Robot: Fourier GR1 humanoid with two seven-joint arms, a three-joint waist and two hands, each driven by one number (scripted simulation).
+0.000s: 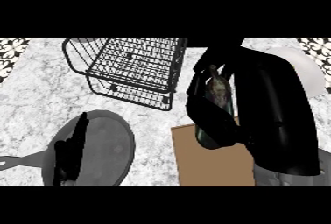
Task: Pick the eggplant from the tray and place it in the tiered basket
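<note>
From the head view, the counter (39,105) is white-grey marble with soft veining, and patterned black-and-white tiles (13,50) show at its far corners, at about ten and two o'clock. The basket (129,65) sits at eleven o'clock: black wire mesh in two stacked tiers with rounded corners, and nothing shows inside it. At seven o'clock lies a grey round pan (103,148) with a dull, faintly speckled surface and a flat handle running off toward the lower left edge. The left hand (71,148), black and slim, shows edge-on over the pan's left rim; whether its fingers are straight or curled cannot be told. At five o'clock the tray (213,164) is a flat brown rectangle with crisp edges, partly covered by the right arm. The right hand (223,118), glossy black, hangs above the tray's far edge, fingers curled round the eggplant (218,94), a dark mottled oblong with its stem end pointing up toward the basket. A white plate (310,72) curves out behind the arm at two o'clock. Bare marble lies between basket and tray. No writing is legible anywhere.
</note>
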